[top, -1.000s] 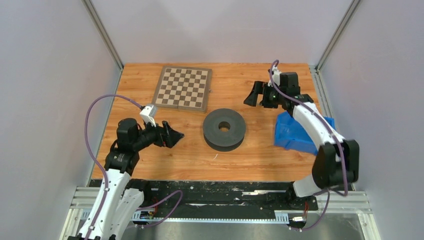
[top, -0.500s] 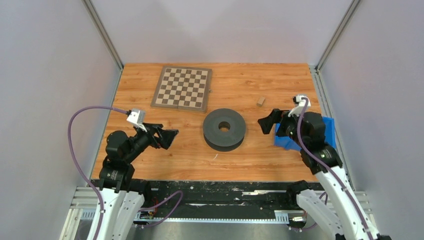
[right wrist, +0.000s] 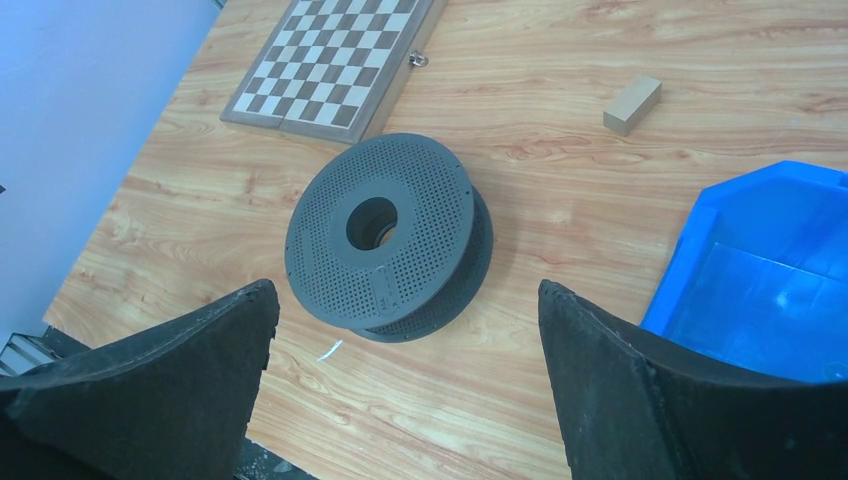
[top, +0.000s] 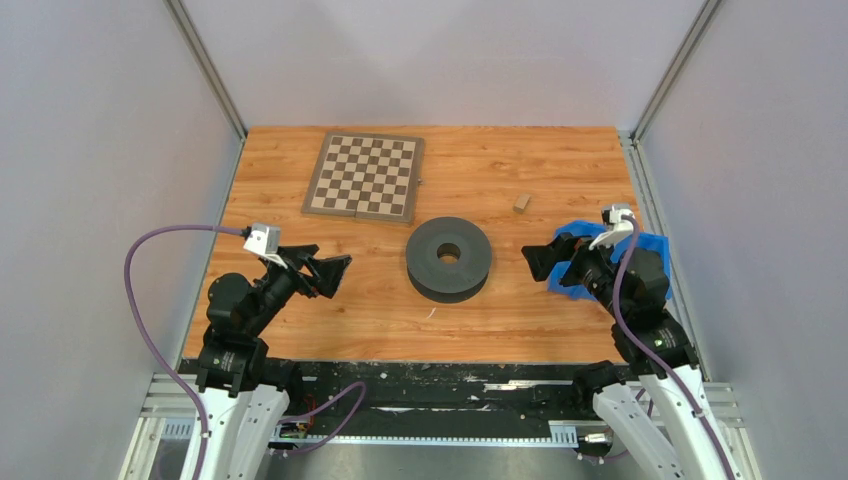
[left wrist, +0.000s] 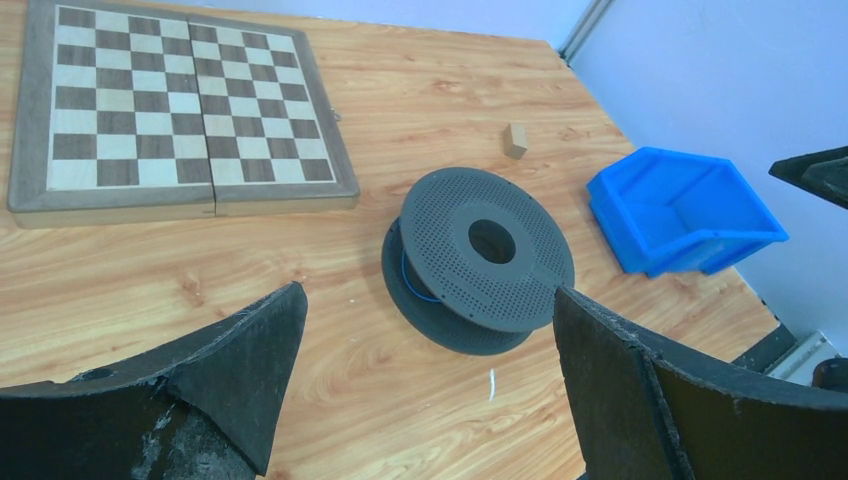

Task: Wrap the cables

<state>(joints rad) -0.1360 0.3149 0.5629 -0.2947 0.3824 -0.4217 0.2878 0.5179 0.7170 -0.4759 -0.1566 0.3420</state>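
light: bright, even, overhead | shadows: soft, short beside spool | glare: faint sheen on counter | focus: sharp; left pincer slightly soft up close | edges: mild wide-angle bend

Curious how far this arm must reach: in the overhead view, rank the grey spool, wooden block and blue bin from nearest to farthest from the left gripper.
From the left gripper:
1. Grey spool, mid-table, just to its right.
2. Wooden block, farther right and toward the back.
3. Blue bin, at the table's far right edge.
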